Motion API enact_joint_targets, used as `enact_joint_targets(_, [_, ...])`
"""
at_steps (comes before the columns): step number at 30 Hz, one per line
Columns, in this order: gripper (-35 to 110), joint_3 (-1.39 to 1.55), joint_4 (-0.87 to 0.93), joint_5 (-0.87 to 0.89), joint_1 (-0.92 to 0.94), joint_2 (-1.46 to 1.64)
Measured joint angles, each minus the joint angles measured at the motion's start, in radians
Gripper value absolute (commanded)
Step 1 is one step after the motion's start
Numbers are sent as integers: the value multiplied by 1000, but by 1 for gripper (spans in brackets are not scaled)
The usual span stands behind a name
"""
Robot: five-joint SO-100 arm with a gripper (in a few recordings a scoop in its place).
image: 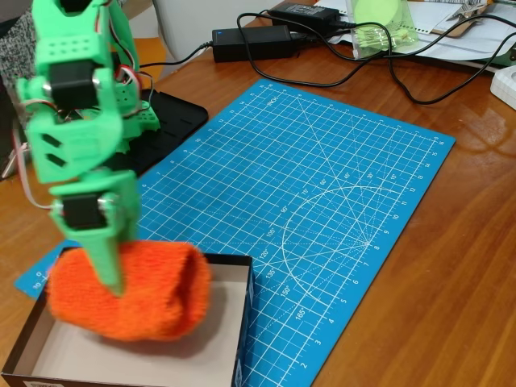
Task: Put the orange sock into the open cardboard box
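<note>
Pincer clenched on the orange sock, which I'm holding over the open cardboard box to drop inside.

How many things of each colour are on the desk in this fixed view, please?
Orange: 1, the orange sock, held by the tool over the open cardboard box
Black outside and grey inside: 1, that box
Blue: 1, the cutting mat
Black: more than 2, the power adapters, the tray under the arm and the cables
Green: 2, the robot arm and the light green packet at the back
Total: more than 7
</note>
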Motion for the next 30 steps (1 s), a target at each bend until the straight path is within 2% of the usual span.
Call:
enact_joint_targets(8, [0, 9, -26, 6, -20, -77])
enact_joint_targets(10, [8, 9, -23, 2, -11, -77])
enact_joint_targets(12, [22, 11, -23, -9, -12, -78])
enact_joint_targets(16, [25, 9, -23, -34, 2, -78])
enact_joint_targets(21, [27, -28, 61, -72, 23, -78])
enact_joint_targets(25, [26, -49, 149, -97, 6, -35])
enact_joint_targets(28, [3, -60, 238, -155, -11, 54])
enact_joint_targets(30, [0, -80, 304, -181, -41, 167])
